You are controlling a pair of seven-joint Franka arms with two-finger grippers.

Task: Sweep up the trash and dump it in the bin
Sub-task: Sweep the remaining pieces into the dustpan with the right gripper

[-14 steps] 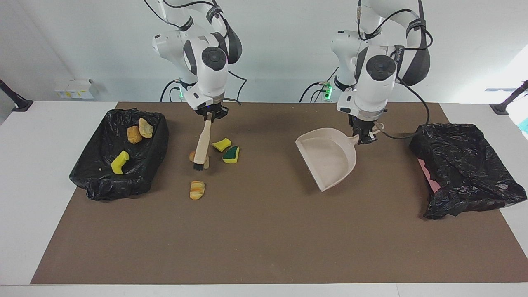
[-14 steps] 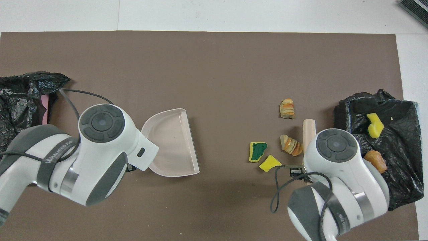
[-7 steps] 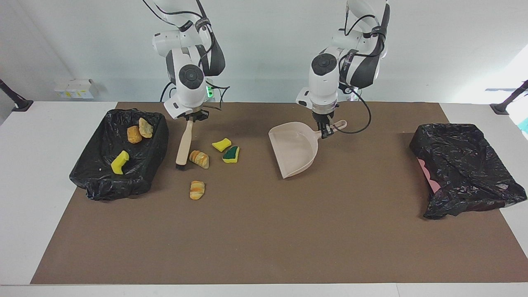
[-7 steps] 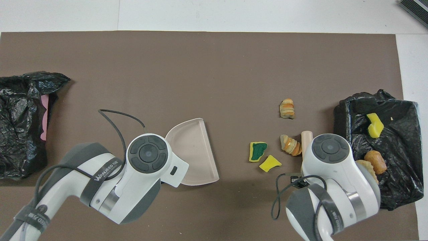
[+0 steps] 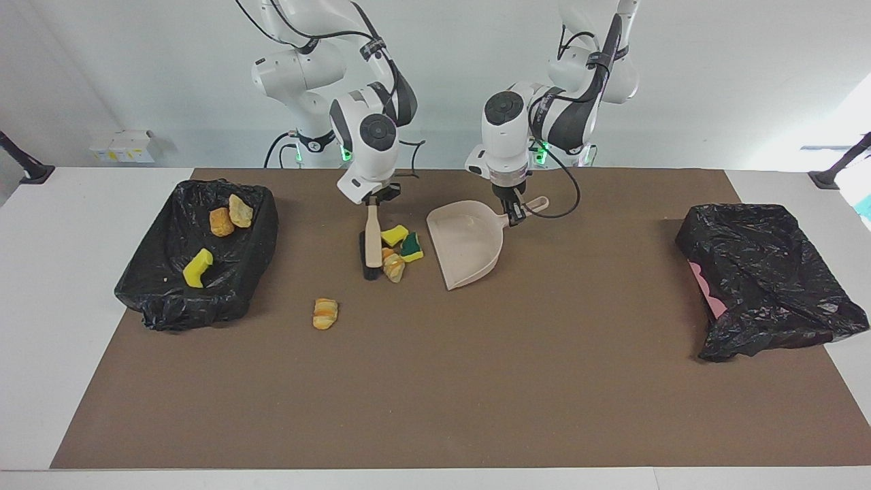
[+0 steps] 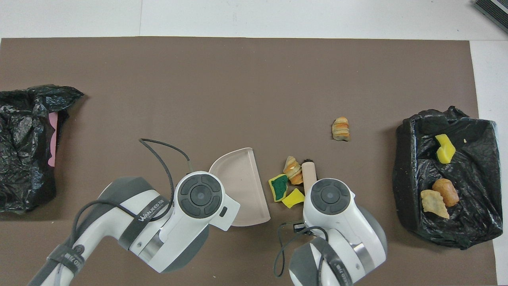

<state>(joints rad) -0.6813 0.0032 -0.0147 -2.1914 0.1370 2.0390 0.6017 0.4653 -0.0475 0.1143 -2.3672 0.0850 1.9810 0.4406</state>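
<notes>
My right gripper (image 5: 373, 198) is shut on the top of a beige brush (image 5: 371, 239), whose dark bristles rest on the brown mat. Pressed against the brush lie three pieces of trash: a yellow sponge (image 5: 394, 235), a green-faced sponge (image 5: 411, 247) and a croissant chunk (image 5: 393, 267). Right beside them sits the beige dustpan (image 5: 466, 241), its mouth toward the pile, with my left gripper (image 5: 515, 214) shut on its handle. In the overhead view both wrists hide the grippers; the dustpan (image 6: 242, 186) and the green-faced sponge (image 6: 279, 187) nearly touch.
One croissant chunk (image 5: 325, 313) lies alone, farther from the robots than the pile. The black-lined bin (image 5: 156, 272) at the right arm's end holds a yellow sponge (image 5: 197, 267) and two bread chunks. A crumpled black bag (image 5: 762, 279) lies at the left arm's end.
The right arm swept the brush toward the table's middle, pushing three pieces together. The left arm brought the dustpan in from its own end until it sits beside them. The lone croissant stayed put.
</notes>
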